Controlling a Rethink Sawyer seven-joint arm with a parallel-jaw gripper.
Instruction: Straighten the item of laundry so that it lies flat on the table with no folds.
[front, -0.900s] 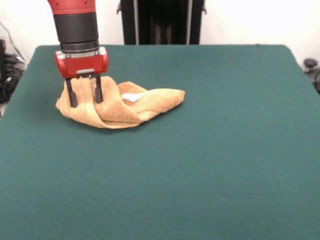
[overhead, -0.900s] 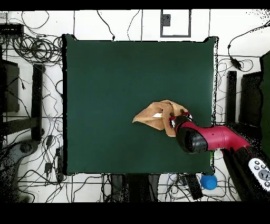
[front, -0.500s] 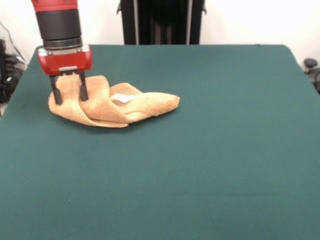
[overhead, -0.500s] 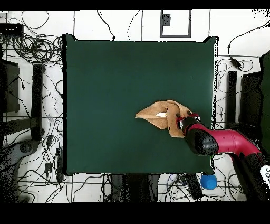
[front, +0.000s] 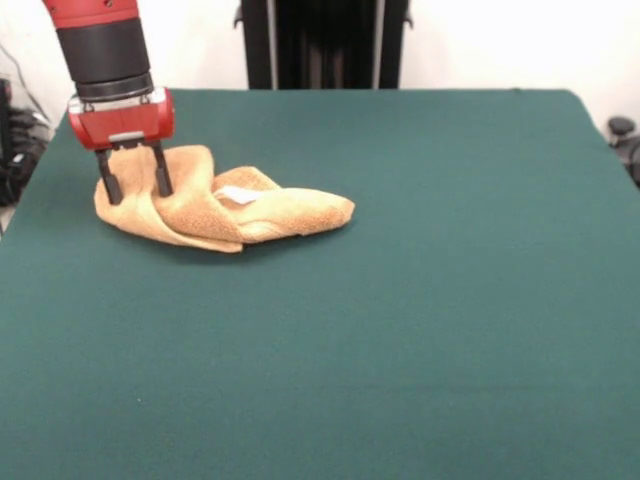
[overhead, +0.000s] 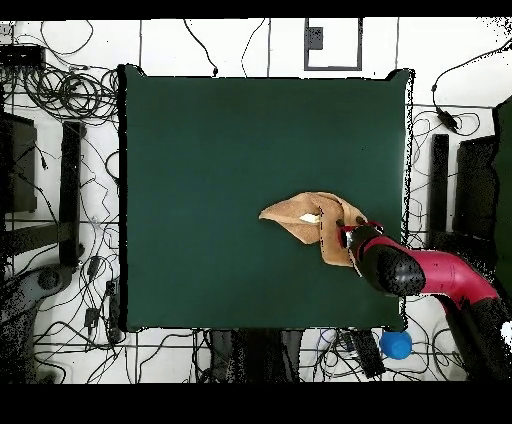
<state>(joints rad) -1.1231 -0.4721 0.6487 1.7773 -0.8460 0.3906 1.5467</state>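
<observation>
The tan-orange towel (front: 225, 210) lies crumpled and folded over on itself at the far left of the green table (front: 420, 300) in the front view. Its white tag (front: 238, 194) faces up near the middle. My gripper (front: 135, 186) stands upright over the towel's left end, with its two dark fingers (front: 162, 178) pinching a raised fold of cloth between them. In the overhead view the towel (overhead: 303, 214) lies right of the table's (overhead: 200, 150) centre, and the gripper (overhead: 350, 234) is at the towel's right end, partly hidden by the red arm.
The table's left edge (front: 40, 170) in the front view is close to the towel. Cables and stands surround the table in the overhead view, and a blue ball (overhead: 397, 344) sits off its lower right corner.
My gripper has moved left in the front view, toward the table's edge, dragging the towel with it. The towel's trailing end has slid along and stretched out slightly.
</observation>
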